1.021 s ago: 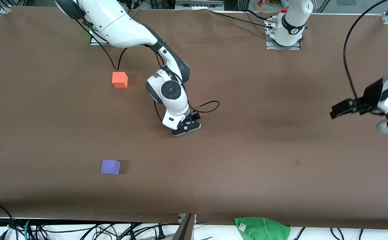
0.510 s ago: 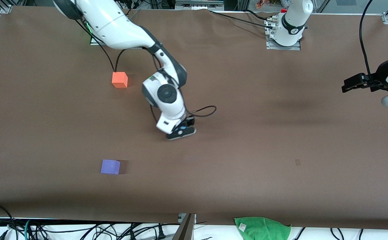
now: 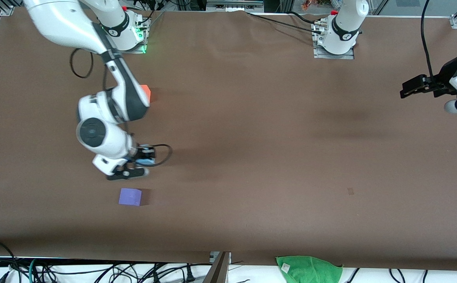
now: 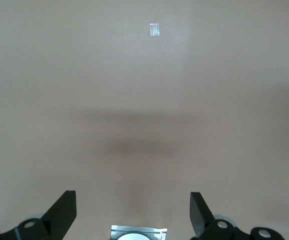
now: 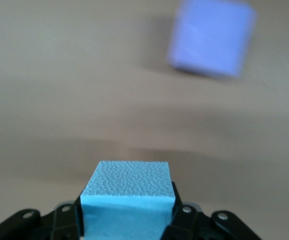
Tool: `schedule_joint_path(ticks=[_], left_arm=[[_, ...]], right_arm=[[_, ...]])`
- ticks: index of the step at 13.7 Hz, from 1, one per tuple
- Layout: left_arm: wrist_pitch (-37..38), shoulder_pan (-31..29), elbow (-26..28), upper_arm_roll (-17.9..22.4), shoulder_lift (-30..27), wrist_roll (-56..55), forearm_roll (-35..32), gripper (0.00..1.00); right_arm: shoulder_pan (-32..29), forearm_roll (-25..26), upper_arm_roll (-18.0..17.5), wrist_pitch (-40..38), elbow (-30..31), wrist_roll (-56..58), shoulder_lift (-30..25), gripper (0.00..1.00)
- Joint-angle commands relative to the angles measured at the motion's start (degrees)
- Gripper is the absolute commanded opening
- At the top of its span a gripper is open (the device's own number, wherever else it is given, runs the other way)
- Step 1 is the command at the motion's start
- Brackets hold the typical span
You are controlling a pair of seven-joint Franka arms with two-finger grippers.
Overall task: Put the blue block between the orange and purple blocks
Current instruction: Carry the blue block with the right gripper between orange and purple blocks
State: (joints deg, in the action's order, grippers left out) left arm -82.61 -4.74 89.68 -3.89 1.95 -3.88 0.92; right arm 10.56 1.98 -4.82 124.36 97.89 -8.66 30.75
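step: carrying; the right gripper (image 3: 134,167) holds the blue block (image 5: 127,197) clamped between its fingers, up over the table (image 3: 275,129) in the gap between the orange block (image 3: 146,90) and the purple block (image 3: 130,196).
next move: judged from here, line the block up on the stretch between the two cubes, lower it flat, then let go.
left arm: waits over its own end of the table, left gripper (image 4: 133,210) spread apart and empty.
hidden: the orange block is mostly covered by the right arm; in the front view the blue block hardly shows; the purple block is blurred in the right wrist view.
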Motion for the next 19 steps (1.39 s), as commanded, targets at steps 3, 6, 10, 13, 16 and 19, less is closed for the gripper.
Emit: schedule_joint_path(ticks=[3, 6, 10, 13, 16, 19], left_arm=[[0.26, 1.49, 0.59, 1.17, -1.6, -0.34, -1.18, 1.0], [0.26, 1.23, -0.29, 0.64, -0.37, -0.34, -0.66, 1.0], [0.26, 0.97, -1.96, 0.64, 0.69, -0.25, -0.57, 1.0], [0.35, 1.31, -4.15, 0.64, 2.26, -0.25, -0.57, 1.0], [0.35, 1.49, -4.42, 0.55, 2.36, -0.34, -0.57, 1.0], [0.35, 1.49, -4.42, 0.55, 2.36, -0.34, -0.48, 1.0]], right_arm=[[-2.03, -2.69, -0.36, 14.93, 19.07, -0.22, -5.09, 0.0], [-2.03, -3.39, -0.28, 16.95, 21.81, -1.1, -5.26, 0.0], [-2.2, -3.48, -0.01, 16.53, 21.38, -1.01, -5.35, 0.99], [-2.38, -3.48, 1.39, 9.53, 15.87, -0.48, -6.49, 1.0], [-2.82, -3.3, 3.85, 1.78, 7.17, 0.39, -6.32, 1.0], [-3.0, -3.22, 3.86, -12.25, -4.6, 0.22, -7.36, 1.0]])
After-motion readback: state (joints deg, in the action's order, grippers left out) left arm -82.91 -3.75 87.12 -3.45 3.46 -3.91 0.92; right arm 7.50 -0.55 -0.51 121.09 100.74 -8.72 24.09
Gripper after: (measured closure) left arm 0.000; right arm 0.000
